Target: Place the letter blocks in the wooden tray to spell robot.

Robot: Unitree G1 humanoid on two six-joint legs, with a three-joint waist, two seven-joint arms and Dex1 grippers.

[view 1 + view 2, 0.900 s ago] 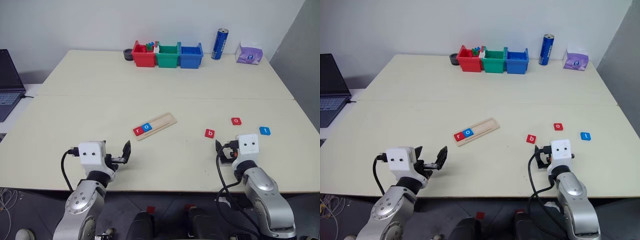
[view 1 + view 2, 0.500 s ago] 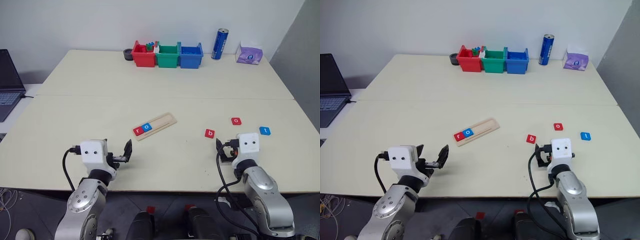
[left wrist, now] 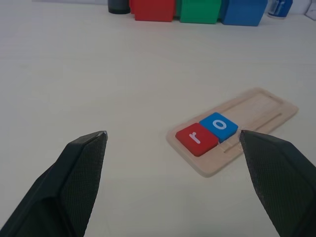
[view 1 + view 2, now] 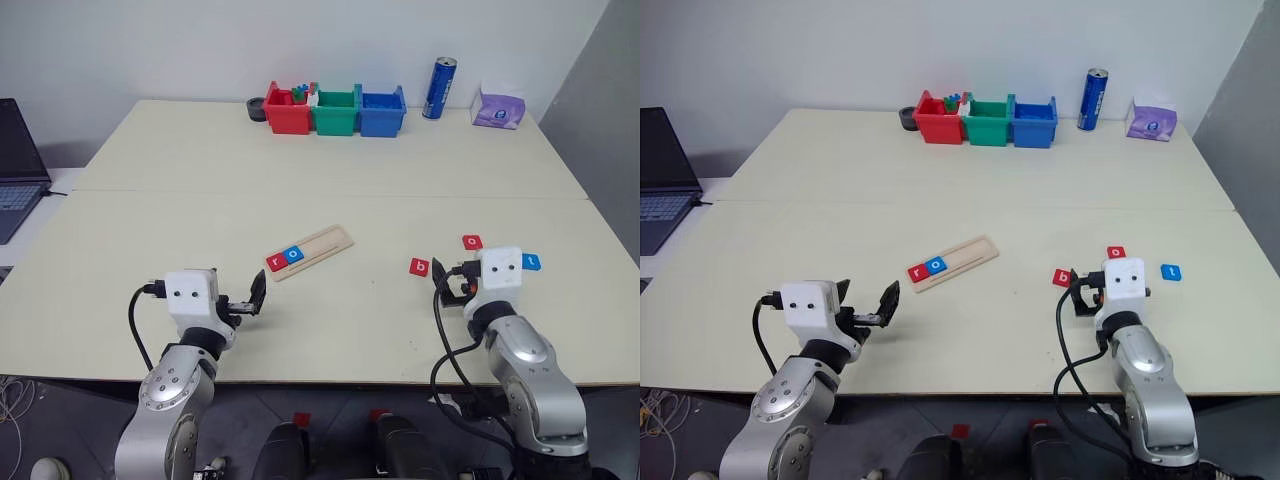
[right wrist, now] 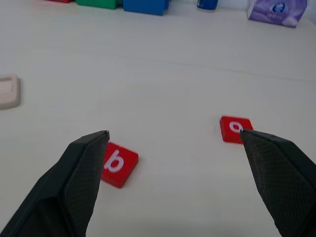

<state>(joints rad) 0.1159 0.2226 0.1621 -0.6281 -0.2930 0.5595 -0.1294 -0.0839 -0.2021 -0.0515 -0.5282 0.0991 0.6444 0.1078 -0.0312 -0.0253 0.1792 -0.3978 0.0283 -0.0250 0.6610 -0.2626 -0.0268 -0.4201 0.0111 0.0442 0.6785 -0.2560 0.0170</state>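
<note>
Tray (image 4: 311, 251) lies mid-desk (image 4: 330, 170), angled. Red "r" (image 3: 196, 139) and blue "o" (image 3: 218, 126) sit touching at its near-left end; the rest of the groove is bare. So two letters are placed and b, o, t remain.

Loose tiles, all flat on the desk to the right of the tray and well apart from it: red "b" (image 5: 117, 163), red "o" (image 5: 235, 129), blue "t" (image 4: 531, 262).

Left end effector (image 4: 254, 297): fingers spread wide, nothing held, low over the desk just short of the tray's filled end.

Right end effector (image 5: 173, 143): fingers also spread wide, empty, pointing level. In its wrist view "b" lies by one finger and red "o" by the other, neither between them.

Step in hand (judgement): right arm fetches "b", the third letter.

Doing it well:
- Shift toward "b" so it is centred between the fingers; as aimed now, closing would catch neither tile.
- Tiles are thin and flat, so tip the fingers down and pinch opposite edges. A level approach will likely push the tile along.
- Check letter orientation before release; "b" is turned relative to the tray's line.
- Seat it touching the blue "o" without nudging the placed pair or the tray.
</note>
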